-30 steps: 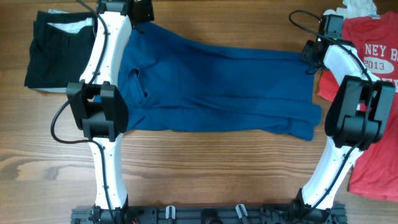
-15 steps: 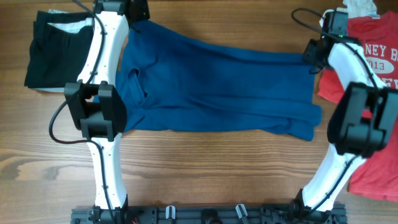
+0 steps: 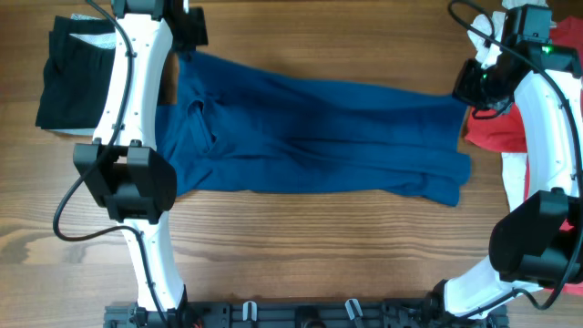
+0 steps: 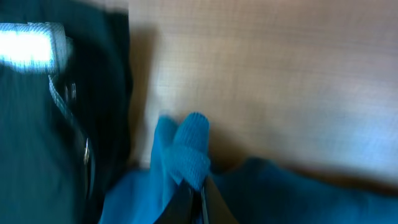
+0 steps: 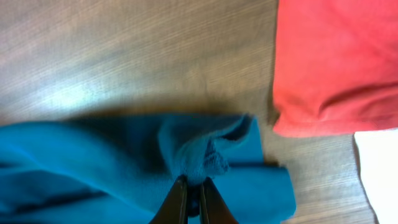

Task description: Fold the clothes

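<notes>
Blue shirt (image 3: 319,132) lies spread across the bench (image 3: 301,246), its far corners pinched in my left gripper (image 4: 198,186) and right gripper (image 5: 193,194); I should lift both evenly, holding that edge taut.

Left gripper (image 3: 186,50): moved closer to the black garment (image 3: 73,82), carrying the pinched corner of the blue shirt (image 3: 310,128) along. Right gripper (image 3: 466,91): moved higher with the opposite corner, lifting the shirt's far edge. Right arm (image 3: 547,118): swung farther from the black garment, now covering the lettering on the red T-shirt (image 3: 487,132).
</notes>
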You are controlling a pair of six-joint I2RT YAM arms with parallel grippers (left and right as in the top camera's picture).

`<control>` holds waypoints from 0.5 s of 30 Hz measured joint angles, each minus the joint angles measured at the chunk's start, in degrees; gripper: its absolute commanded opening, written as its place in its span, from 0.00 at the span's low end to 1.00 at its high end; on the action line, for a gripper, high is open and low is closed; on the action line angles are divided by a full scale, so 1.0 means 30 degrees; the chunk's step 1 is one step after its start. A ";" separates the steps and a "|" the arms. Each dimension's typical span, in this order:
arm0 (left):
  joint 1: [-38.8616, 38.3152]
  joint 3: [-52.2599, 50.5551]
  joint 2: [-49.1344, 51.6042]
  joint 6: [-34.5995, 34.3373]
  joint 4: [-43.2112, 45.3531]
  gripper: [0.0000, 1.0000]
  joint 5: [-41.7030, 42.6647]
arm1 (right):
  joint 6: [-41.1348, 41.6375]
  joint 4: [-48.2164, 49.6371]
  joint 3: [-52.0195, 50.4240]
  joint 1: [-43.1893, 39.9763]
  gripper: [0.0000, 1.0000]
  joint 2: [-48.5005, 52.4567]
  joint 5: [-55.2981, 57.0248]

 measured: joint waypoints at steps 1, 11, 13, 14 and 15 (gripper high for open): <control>0.0000 0.0000 0.0000 0.0000 -0.0882 0.04 -0.0015 | -0.0087 -0.0401 0.0000 0.0000 0.04 0.0000 -0.0160; 0.0000 -0.0168 0.0000 -0.0036 -0.6040 0.04 -0.0051 | -0.0641 -0.2951 0.0000 0.0000 0.04 0.0000 -0.1020; 0.0000 -0.0612 -0.0007 -0.0277 -0.6484 0.04 -0.0036 | -0.0648 -0.3279 0.0000 0.0000 0.04 0.0000 -0.1071; 0.0000 -0.0954 -0.0007 -0.0386 -0.6659 0.04 0.0015 | -0.0648 -0.3381 0.0000 0.0000 0.04 0.0000 -0.1093; 0.0000 -0.1552 -0.0007 -0.0466 -0.6798 0.04 0.0095 | -0.0648 -0.3555 0.0000 0.0000 0.04 0.0000 -0.1100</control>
